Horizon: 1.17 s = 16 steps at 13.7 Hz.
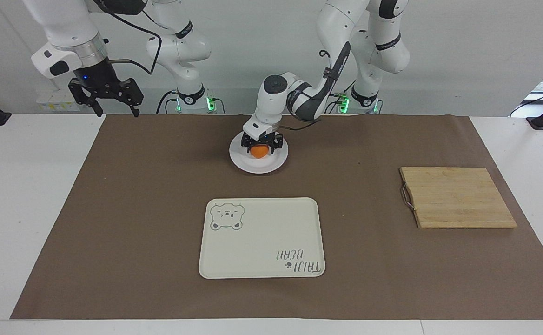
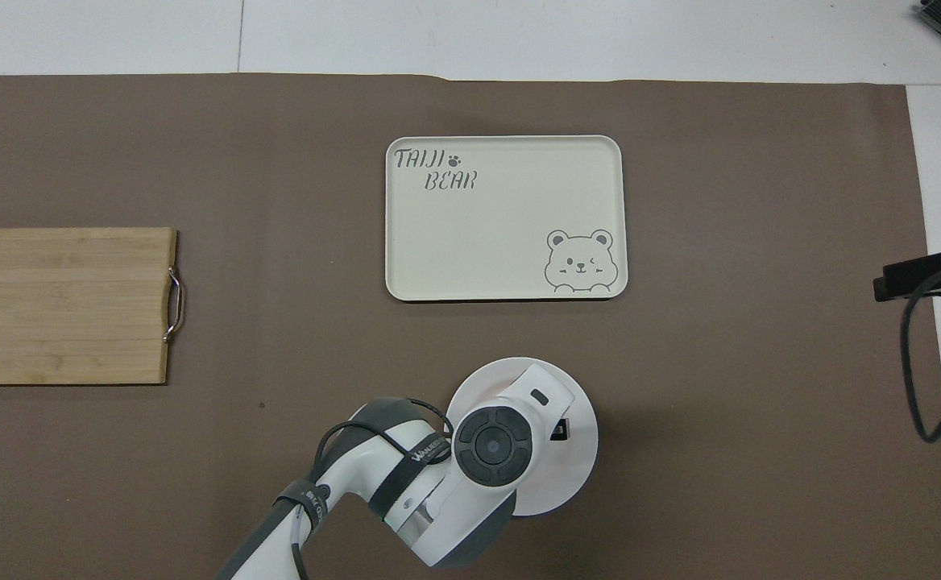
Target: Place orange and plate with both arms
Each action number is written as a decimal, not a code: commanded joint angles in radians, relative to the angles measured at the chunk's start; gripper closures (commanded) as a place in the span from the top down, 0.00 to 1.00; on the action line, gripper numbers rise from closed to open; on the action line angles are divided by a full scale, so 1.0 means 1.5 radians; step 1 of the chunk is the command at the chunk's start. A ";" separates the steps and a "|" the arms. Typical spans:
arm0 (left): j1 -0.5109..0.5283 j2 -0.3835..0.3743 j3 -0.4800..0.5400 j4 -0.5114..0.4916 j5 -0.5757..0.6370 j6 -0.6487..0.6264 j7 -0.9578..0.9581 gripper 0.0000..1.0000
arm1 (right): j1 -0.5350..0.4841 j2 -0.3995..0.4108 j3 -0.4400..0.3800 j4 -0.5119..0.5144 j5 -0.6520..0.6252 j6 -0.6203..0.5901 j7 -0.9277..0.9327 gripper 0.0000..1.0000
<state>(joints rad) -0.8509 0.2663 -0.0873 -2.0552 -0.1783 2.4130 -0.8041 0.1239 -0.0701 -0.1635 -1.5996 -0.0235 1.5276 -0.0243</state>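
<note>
The white plate (image 1: 254,168) lies on the brown mat near the robots, about midway between the arms. The orange (image 1: 259,151) rests on the plate. My left gripper (image 1: 261,150) is down over the plate, open, with a black finger on either side of the orange. In the overhead view the left arm's wrist covers the orange and much of the plate (image 2: 583,459). My right gripper (image 1: 109,103) waits open, raised above the table's edge at the right arm's end, holding nothing.
A cream tray with a bear print (image 1: 262,237) (image 2: 503,217) lies farther from the robots than the plate. A wooden cutting board (image 1: 457,197) (image 2: 64,306) lies toward the left arm's end of the table.
</note>
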 commanded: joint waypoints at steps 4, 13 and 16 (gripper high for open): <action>0.096 -0.069 0.004 0.104 0.015 -0.194 -0.005 1.00 | -0.005 -0.026 0.002 -0.030 0.011 -0.005 -0.002 1.00; 0.334 -0.116 0.005 0.161 0.015 -0.268 0.258 1.00 | -0.006 -0.063 0.001 -0.099 0.113 -0.023 -0.153 1.00; 0.416 -0.135 0.006 0.161 0.015 -0.293 0.371 1.00 | 0.004 -0.059 0.001 -0.151 0.200 0.006 -0.152 1.00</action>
<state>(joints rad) -0.2903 0.0905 -0.0676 -1.8123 -0.1697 2.0159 -0.3361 0.1265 -0.1367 -0.1624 -1.7496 0.2047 1.4953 -0.2274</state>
